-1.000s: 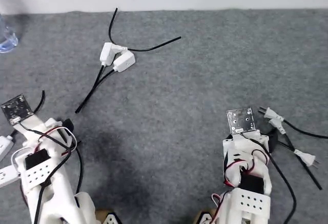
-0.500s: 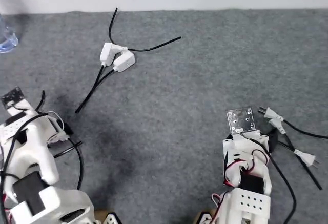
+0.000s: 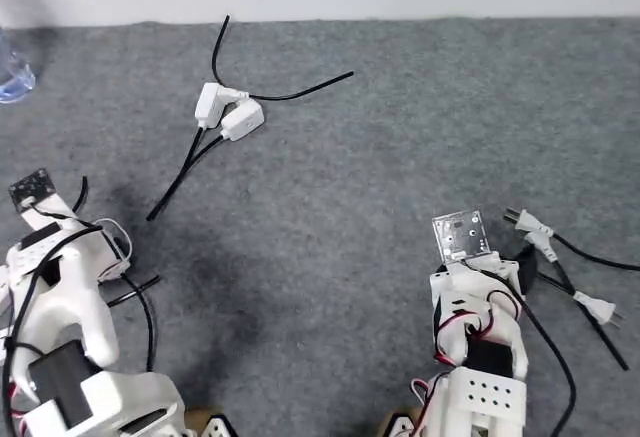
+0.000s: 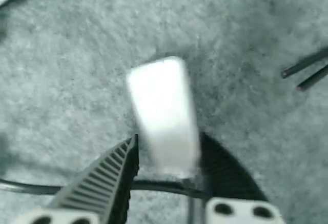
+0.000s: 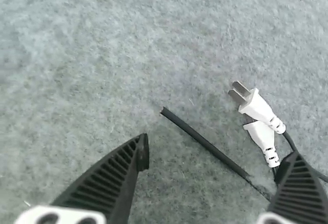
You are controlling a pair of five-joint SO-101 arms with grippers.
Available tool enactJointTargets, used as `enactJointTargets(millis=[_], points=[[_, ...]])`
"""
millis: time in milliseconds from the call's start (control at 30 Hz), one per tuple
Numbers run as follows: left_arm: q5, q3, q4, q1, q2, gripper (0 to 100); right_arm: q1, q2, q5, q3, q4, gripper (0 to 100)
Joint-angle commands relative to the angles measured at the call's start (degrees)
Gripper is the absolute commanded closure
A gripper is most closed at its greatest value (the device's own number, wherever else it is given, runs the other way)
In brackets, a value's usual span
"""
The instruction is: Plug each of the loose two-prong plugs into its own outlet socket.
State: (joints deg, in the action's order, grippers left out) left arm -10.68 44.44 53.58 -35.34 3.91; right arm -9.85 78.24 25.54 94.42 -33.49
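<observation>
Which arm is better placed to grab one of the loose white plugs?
Right. The right gripper is open with two white plugs just beside it; the left gripper is far off, at a white socket block.

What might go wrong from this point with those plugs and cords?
One loose plug lies close against a second plug, just beside the open right gripper. Grabbing one might drag the other, or its cord, along. A black cord also crosses the carpet by the left gripper, next to the white socket block, and might snag if that arm lifts.
</observation>
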Motion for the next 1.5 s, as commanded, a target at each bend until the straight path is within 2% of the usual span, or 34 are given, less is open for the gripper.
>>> enactJointTargets(millis=[0, 133, 267, 333, 400, 567, 667, 733, 867, 933, 1100, 1233, 1367, 1467], points=[[0.4, -2.4, -0.8, 0.2, 2.1, 88, 0.3, 0.5, 0.6, -0.4, -0.4, 61.5], [0.4, -3.8, -2.6, 0.2, 1.8, 90, 0.3, 0.5, 0.7, -0.4, -0.4, 61.5], [0.8, -4.2, -4.9, 0.4, 2.1, 99, 0.3, 0.5, 0.7, -0.4, -0.2, 61.5], [2.9, -5.1, -4.4, 0.6, 2.1, 99, 0.3, 0.5, 0.8, -0.4, -0.2, 61.5], [7.1, -7.5, -1.4, 1.2, 2.1, 99, 0.3, 0.5, 0.8, -0.4, -0.2, 61.5], [17.4, -17.9, 12.0, 4.8, 2.1, 99, 0.3, 0.5, 0.8, -0.4, -0.1, 61.5], [27.3, -24.0, 18.8, 8.5, 2.1, 99, 0.3, 0.5, 0.8, -0.4, -0.1, 61.5], [38.2, -26.5, 24.0, 12.2, 2.1, 99, 0.0, 0.5, 0.8, -0.4, -0.1, 61.5], [65.9, -27.9, 36.8, 19.0, 2.1, 99, -0.2, 0.5, 0.8, -0.5, -0.1, 61.5], [71.4, -27.9, 39.1, 21.2, 2.1, 99, -1.4, 0.6, 0.6, -0.7, -0.1, 61.5], [71.8, -27.5, 36.5, 28.0, 2.2, 99, -2.7, 0.6, 0.4, -1.0, 0.1, 61.5], [71.6, -23.3, 32.8, 38.2, 4.1, 99, -4.6, 0.6, -0.5, -0.8, 2.4, 61.5], [65.5, -14.0, 22.0, 49.6, 12.0, 99, -5.3, 0.6, -2.0, -1.0, 2.7, 61.5], [60.4, -6.4, 11.0, 55.2, 17.8, 99, -5.4, 0.6, -2.0, -1.0, 2.7, 61.5]])
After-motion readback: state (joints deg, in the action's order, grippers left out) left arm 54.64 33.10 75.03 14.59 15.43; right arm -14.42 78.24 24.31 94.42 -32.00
